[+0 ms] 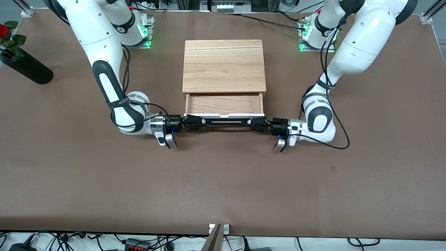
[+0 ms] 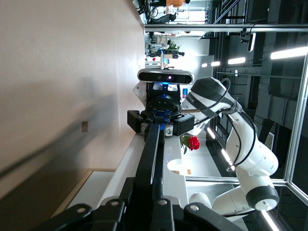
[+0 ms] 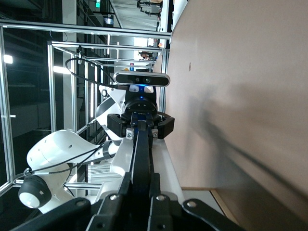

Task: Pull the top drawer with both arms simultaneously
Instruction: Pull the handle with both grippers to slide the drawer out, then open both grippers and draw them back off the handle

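The top drawer (image 1: pixel 224 103) stands partly pulled out of the light-wood casing (image 1: pixel 223 65), its light-wood inside showing and its white front panel (image 1: pixel 224 114) toward the front camera. The long black bar handle (image 1: pixel 225 121) runs along the panel. My right gripper (image 1: pixel 201 122) is shut on the handle's end toward the right arm. My left gripper (image 1: pixel 251 122) is shut on the handle's end toward the left arm. In the left wrist view my left gripper (image 2: pixel 153 190) clamps the bar (image 2: pixel 152 144). In the right wrist view my right gripper (image 3: pixel 142 185) clamps the bar (image 3: pixel 142 144).
A black vase (image 1: pixel 26 66) with a red rose (image 1: pixel 3 30) lies at the right arm's end of the table. The brown tabletop (image 1: pixel 223 181) spreads between the drawer and the front edge. Cables run along the table's front edge.
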